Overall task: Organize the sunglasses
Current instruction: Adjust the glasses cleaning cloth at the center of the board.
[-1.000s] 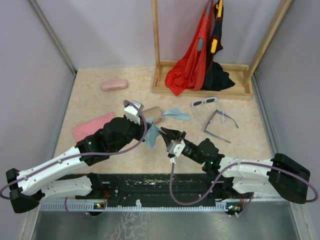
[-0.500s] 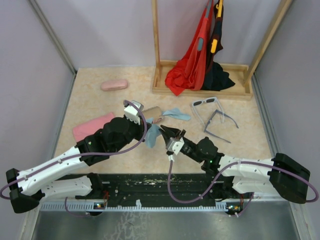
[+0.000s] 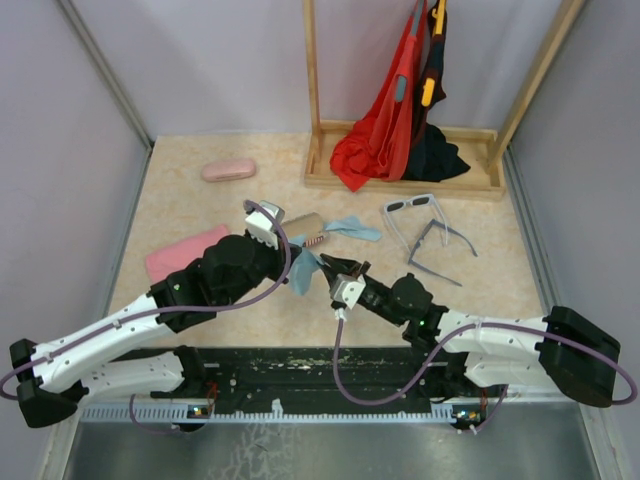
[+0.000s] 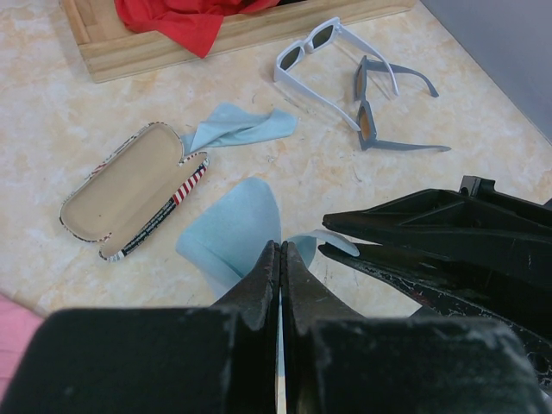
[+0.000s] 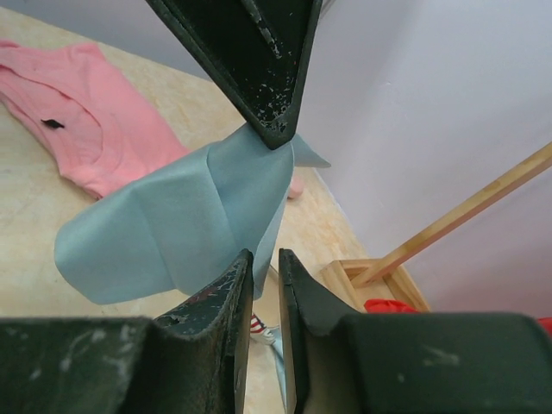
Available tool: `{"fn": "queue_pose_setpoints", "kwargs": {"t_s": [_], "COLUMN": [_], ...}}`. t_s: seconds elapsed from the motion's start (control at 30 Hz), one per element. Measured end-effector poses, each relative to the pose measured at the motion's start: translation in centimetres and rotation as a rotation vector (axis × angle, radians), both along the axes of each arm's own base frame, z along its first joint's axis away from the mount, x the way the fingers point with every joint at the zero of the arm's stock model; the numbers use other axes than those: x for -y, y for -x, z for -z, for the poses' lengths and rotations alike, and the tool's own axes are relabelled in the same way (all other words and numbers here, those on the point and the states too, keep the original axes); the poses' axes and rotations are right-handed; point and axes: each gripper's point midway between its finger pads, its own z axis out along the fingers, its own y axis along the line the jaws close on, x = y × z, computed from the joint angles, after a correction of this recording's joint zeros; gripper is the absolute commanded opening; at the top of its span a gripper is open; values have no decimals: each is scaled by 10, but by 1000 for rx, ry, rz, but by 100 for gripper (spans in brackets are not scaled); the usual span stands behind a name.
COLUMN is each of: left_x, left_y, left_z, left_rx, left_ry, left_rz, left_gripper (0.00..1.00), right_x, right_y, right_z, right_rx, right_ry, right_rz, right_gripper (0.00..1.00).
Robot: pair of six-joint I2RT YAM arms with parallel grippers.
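Note:
The white sunglasses (image 3: 410, 205) (image 4: 315, 65) and the grey sunglasses (image 3: 440, 250) (image 4: 371, 112) lie side by side on the table at the right, and neither gripper touches them. My left gripper (image 3: 298, 262) (image 4: 280, 250) is shut on a light-blue cloth (image 3: 303, 274) (image 4: 233, 233) (image 5: 172, 224) and holds it above the table's middle. My right gripper (image 3: 328, 264) (image 5: 265, 256) faces it from the right. Its jaws stand a narrow gap apart, and the cloth's hanging edge is at that gap.
An open flag-printed case (image 3: 305, 228) (image 4: 125, 185) lies behind the held cloth, with a second blue cloth (image 3: 350, 228) (image 4: 237, 128) beside it. A pink case (image 3: 228, 171) is at the back left and a pink fabric (image 3: 180, 252) at the left. A wooden rack base (image 3: 400, 183) carries a red bag (image 3: 385, 130).
My right gripper has crept left toward the held cloth and its jaws have narrowed slightly. The left gripper keeps its hold in about the same place.

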Motion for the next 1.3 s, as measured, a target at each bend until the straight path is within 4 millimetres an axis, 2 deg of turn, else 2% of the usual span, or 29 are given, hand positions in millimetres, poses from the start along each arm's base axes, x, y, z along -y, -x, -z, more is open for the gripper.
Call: {"fn": "queue_pose_setpoints", "kwargs": {"t_s": [0.13,0.3,0.43,0.63,0.7,0.83,0.9,0.97,1.07,1.2,1.3], "left_x": [0,0,-1,-3,-4,-7,-10,-11,-12,-11,-8], "left_y": [0,0,1,2,2,5,6,8,12,17,19], "left_z": [0,0,-2,-6,-5,5,17,30,56,94,123], "left_rx": [0,1,3,9,9,-5,-25,-50,-103,-183,-234], "left_ry": [0,1,6,16,18,12,6,-2,-17,-26,-24], "left_rz": [0,0,0,0,1,-3,-9,-14,-22,-38,-50], "left_gripper": [0,0,0,5,3,0,0,0,0,0,0], "right_x": [0,-1,-2,0,3,-1,-4,-5,-1,9,13], "right_y": [0,0,-1,-2,-2,-7,-7,-4,4,16,19], "right_z": [4,5,-1,-3,-3,-11,-22,-24,4,58,82], "right_rx": [-13,-23,-23,-45,-70,-226,-316,-402,-544,-727,-812], "right_ry": [10,14,4,-8,-5,19,9,-13,5,64,83], "right_rz": [-1,-2,-2,11,20,56,65,67,83,129,170], "right_gripper": [12,0,0,0,0,0,0,0,0,0,0]}}
